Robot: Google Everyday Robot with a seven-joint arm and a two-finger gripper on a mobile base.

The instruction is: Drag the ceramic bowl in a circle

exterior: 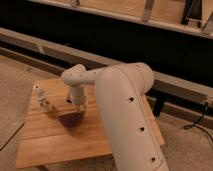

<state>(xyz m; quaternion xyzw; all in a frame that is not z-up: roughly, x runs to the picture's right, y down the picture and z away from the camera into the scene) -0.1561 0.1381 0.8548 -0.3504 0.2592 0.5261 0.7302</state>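
At centre-left of the frame, the gripper (79,107) sits at the rim of the glossy dark maroon ceramic bowl (70,120) (its grip, I cannot tell) on the wooden slatted table (55,145).

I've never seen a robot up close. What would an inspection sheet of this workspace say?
Surface: wooden table, pale planks, standing on a speckled floor.
Job's things: ceramic bowl, dark maroon, tilted near the table's middle.
Clutter: clear bottle left of the bowl, apart from it; a small dark item behind the arm, too unclear to name.
Grippers: gripper points down at the bowl's right rim.
Cables: black cable trailing to the floor at right; thin dark line off the table's left edge.
Surroundings: long pale rail and a dark wall behind.
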